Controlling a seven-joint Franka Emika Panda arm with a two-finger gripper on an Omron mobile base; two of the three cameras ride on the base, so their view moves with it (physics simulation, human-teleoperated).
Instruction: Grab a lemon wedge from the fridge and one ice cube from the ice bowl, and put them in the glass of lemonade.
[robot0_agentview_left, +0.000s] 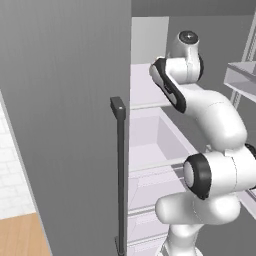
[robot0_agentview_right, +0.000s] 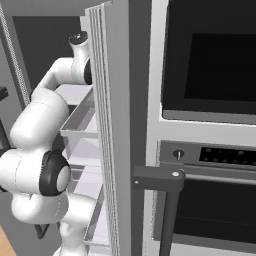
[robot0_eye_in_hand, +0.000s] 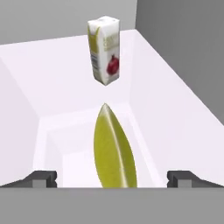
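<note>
Reaching into the fridge (robot0_agentview_left: 65, 125), the gripper (robot0_eye_in_hand: 112, 178) spreads its jaws wide, straddling the lemon wedge (robot0_eye_in_hand: 113, 151) ready to pinch it.

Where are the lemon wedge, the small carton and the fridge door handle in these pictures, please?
lemon wedge (robot0_eye_in_hand: 113, 151), hand view, middle of its yellow-green skin.
carton (robot0_eye_in_hand: 104, 49), hand view, its front face by the red fruit picture.
fridge door handle (robot0_agentview_left: 120, 175), left base view, midway down the dark bar.

The lemon wedge (robot0_eye_in_hand: 113, 151) lies on a fridge (robot0_agentview_left: 65, 125) shelf (robot0_eye_in_hand: 57, 94). A small carton (robot0_eye_in_hand: 105, 50) stands behind it, near the back wall.
</note>
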